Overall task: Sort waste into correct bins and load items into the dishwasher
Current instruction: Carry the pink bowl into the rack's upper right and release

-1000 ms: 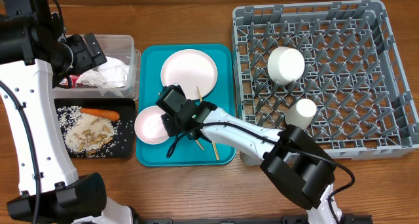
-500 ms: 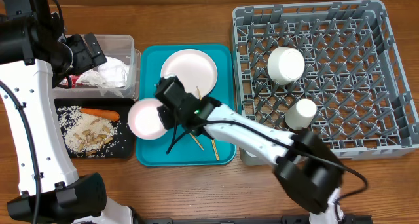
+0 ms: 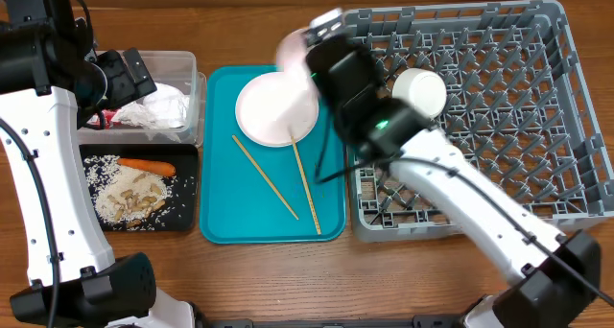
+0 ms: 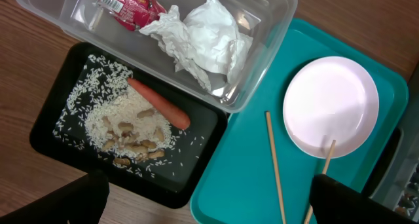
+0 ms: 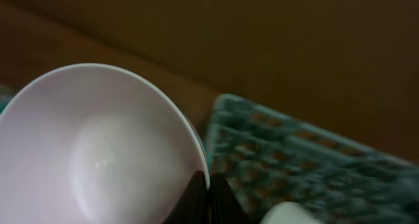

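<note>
My right gripper (image 3: 314, 52) (image 5: 208, 185) is shut on the rim of the small white bowl (image 3: 292, 50) (image 5: 98, 145), which hangs blurred above the teal tray's back right corner, beside the grey dishwasher rack (image 3: 576, 98). A white cup (image 3: 420, 93) sits in the rack. The round white plate (image 3: 276, 109) (image 4: 330, 107) and two chopsticks (image 3: 264, 177) (image 4: 275, 165) lie on the teal tray. My left gripper (image 3: 125, 74) (image 4: 209, 207) hangs open over the clear tub (image 3: 195, 79), which holds a red wrapper (image 4: 124, 0) and white paper (image 4: 206, 34). The black tray (image 4: 203, 139) holds a carrot (image 4: 160, 105) and rice with scraps (image 4: 124, 129).
The teal tray (image 3: 221, 208) lies between the bins on the left and the rack on the right. My right arm (image 3: 460, 199) crosses the rack's front left part and hides what lies under it. Bare wooden table (image 3: 288, 270) runs along the front.
My right gripper has lifted the bowl off the tray's front left and swung it up and back right, near the rack. Both chopsticks now show fully. The left arm has not moved.
</note>
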